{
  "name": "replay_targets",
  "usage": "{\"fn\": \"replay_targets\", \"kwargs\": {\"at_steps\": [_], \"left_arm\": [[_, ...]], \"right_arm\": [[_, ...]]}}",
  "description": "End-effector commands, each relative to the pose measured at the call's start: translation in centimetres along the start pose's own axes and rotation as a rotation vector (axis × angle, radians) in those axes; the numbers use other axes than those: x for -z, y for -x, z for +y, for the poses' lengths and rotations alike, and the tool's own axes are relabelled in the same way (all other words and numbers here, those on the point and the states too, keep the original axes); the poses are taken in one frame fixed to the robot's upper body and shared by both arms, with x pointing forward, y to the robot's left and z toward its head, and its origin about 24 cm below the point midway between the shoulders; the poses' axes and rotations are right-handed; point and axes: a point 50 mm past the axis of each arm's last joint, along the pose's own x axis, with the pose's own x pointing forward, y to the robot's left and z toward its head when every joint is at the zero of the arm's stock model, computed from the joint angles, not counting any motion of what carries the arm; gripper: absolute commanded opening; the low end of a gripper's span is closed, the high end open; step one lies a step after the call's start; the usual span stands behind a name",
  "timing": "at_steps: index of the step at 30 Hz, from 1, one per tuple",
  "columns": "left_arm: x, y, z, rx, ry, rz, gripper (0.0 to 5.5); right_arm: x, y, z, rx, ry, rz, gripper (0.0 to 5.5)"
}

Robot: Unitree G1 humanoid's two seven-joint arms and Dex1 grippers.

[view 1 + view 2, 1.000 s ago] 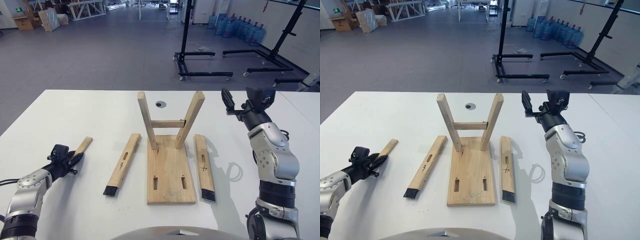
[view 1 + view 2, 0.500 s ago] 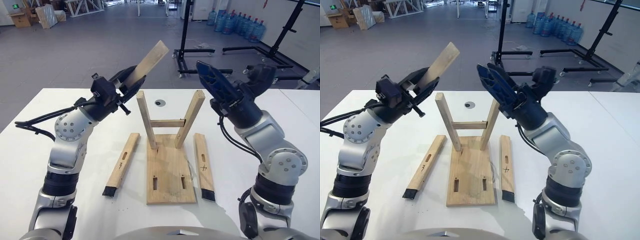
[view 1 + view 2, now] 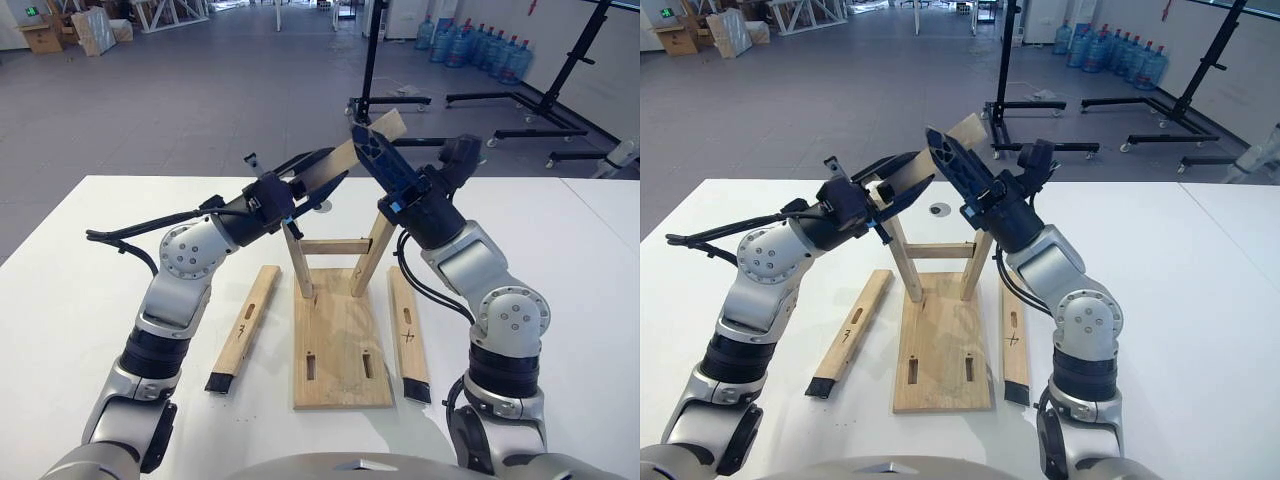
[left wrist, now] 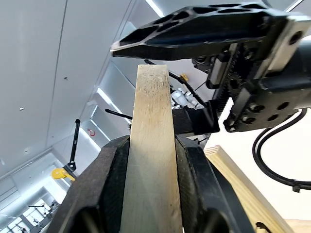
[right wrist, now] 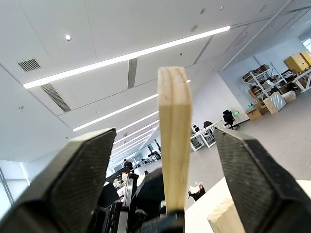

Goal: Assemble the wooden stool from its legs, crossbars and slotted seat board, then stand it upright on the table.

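- White table (image 3: 80, 250): carries all the stool parts except the loose crossbar, grouped near its middle.
- Slotted seat board (image 3: 340, 345): lies flat on the table, long side running away from the robot. Two empty slots (image 3: 311, 366) show at its near end.
- Standing legs: left one (image 3: 297, 262) and right one (image 3: 366, 265) rise from the far end of the seat board and lean outward from each other, so the pair is wider at the top than at the board.
- Loose legs: one (image 3: 246, 326) lies flat on the table to the left of the seat board, another (image 3: 408, 333) just beside the board's right edge. Each has a dark tip at the near end. Neither touches a gripper.
- Right gripper (image 5: 165, 133): raised above the standing legs with its fingers spread wide. They stand on either side of the loose crossbar's free end, with a gap on both sides, and grip nothing.
- Left gripper (image 3: 312, 178): raised above the left standing leg and clamped on the loose crossbar's lower part.
- Fitted crossbar (image 3: 335, 246): short and level, joining the two standing legs partway up.
- Loose crossbar (image 4: 151, 145): held in the air and tilted, with its free end pointing up and to the right, between the right gripper's fingers.
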Motion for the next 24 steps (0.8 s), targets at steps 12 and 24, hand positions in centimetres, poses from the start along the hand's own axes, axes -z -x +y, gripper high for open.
{"fn": "replay_targets", "kwargs": {"at_steps": [12, 24], "left_arm": [[0.0, -0.3, -0.1, 0.007, 0.029, 0.002, 1.28], [0.8, -0.1, 0.0, 0.007, 0.056, 0.04, 1.65]], "right_arm": [[-0.2, -0.1, -0.5, 0.009, 0.045, -0.07, 1.08], [-0.1, -0.2, -0.7, 0.014, 0.068, -0.106, 0.39]]}}
